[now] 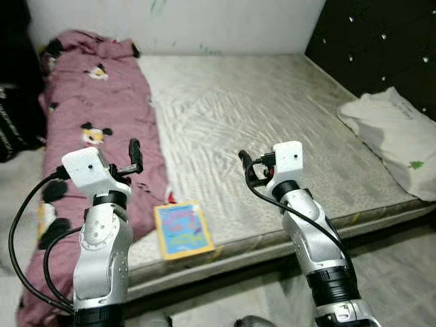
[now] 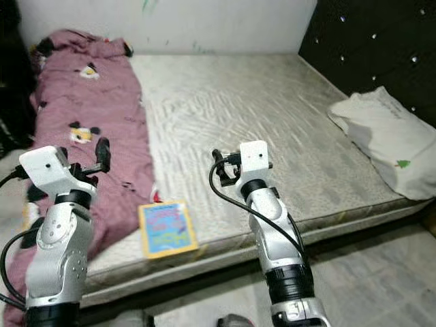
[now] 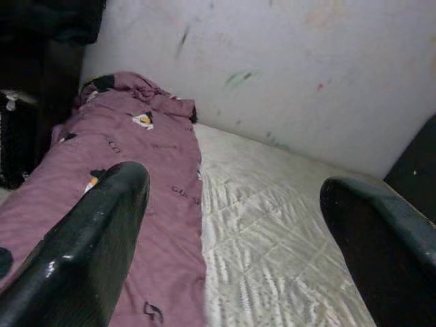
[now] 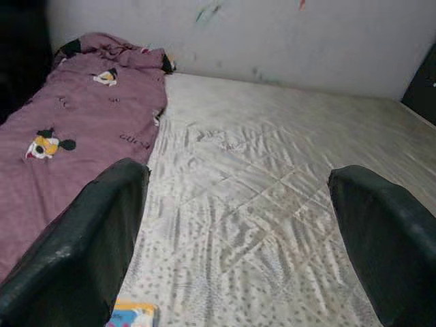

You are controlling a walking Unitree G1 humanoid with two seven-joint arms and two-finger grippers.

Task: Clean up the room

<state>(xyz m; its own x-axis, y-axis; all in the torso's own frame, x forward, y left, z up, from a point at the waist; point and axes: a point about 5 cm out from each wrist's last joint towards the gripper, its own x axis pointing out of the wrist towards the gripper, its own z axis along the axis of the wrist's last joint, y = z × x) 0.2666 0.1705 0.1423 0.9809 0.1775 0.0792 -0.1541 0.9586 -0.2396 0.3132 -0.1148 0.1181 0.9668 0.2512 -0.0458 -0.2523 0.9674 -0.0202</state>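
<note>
Facing a bare mattress [image 1: 272, 122], the robot held both arms raised over its near edge. The left gripper [image 3: 231, 231] hung above the maroon cartoon-print blanket [image 1: 95, 116] that lay along the robot's left side of the bed, its two black fingers [image 3: 82, 252] spread wide with nothing between them. The right gripper [image 4: 238, 238] hovered over the pale quilted middle of the mattress, fingers likewise parted and empty. A colourful book [image 1: 182, 230] with a yellow border lay flat at the near edge of the mattress, just beside the blanket and between the two arms, touched by neither. A white pillow [image 1: 395, 136] rested at the robot's right end of the bed, against a dark tufted headboard [image 1: 381, 41]. A marked white wall [image 3: 272, 75] ran behind the bed.
</note>
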